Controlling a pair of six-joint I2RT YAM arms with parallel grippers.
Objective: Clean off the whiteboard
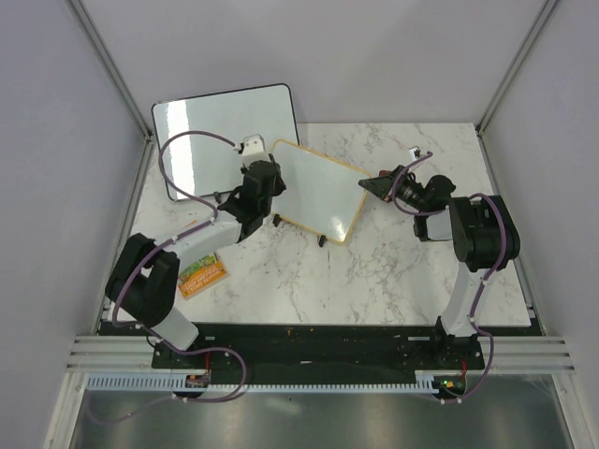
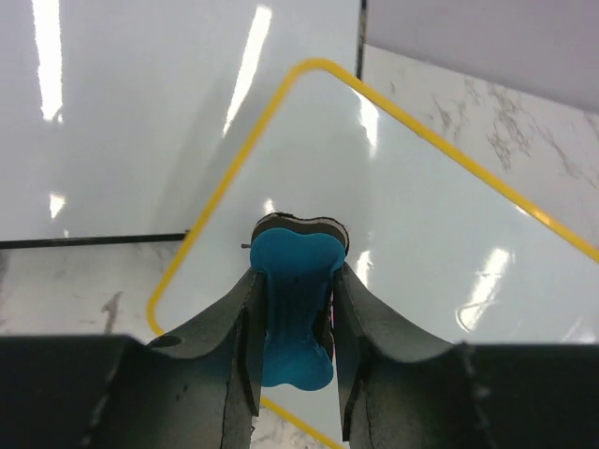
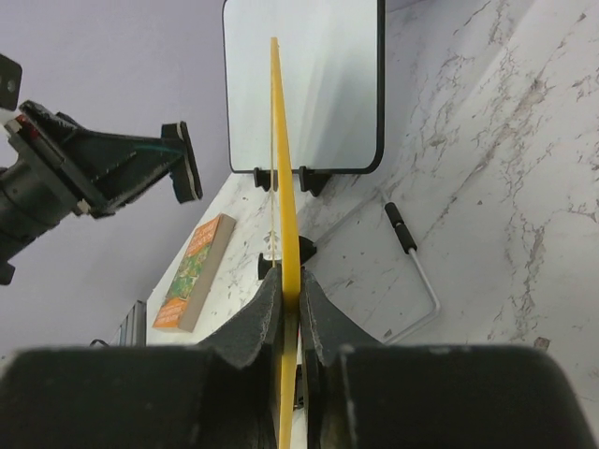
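I read L tool [image 2: 298,281] clamped on blue eraser [image 2: 295,318], with its pad near the whiteboard [image 2: 412,243] face ahead. R tool [image 3: 288,285] pinches the board's yellow edge. Board sits btwn both tools, above counter [image 1: 374,271].

The eraser [image 2: 295,309] is blue. The whiteboard [image 1: 318,192] beyond it is white, framed yellow. The table [image 1: 374,271] is grey-veined white marble.

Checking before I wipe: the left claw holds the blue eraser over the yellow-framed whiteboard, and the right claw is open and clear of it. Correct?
Not quite. The right claw is shut on the edge of the yellow-framed whiteboard, as the right wrist view shows. The left claw does hold the blue eraser over that board.
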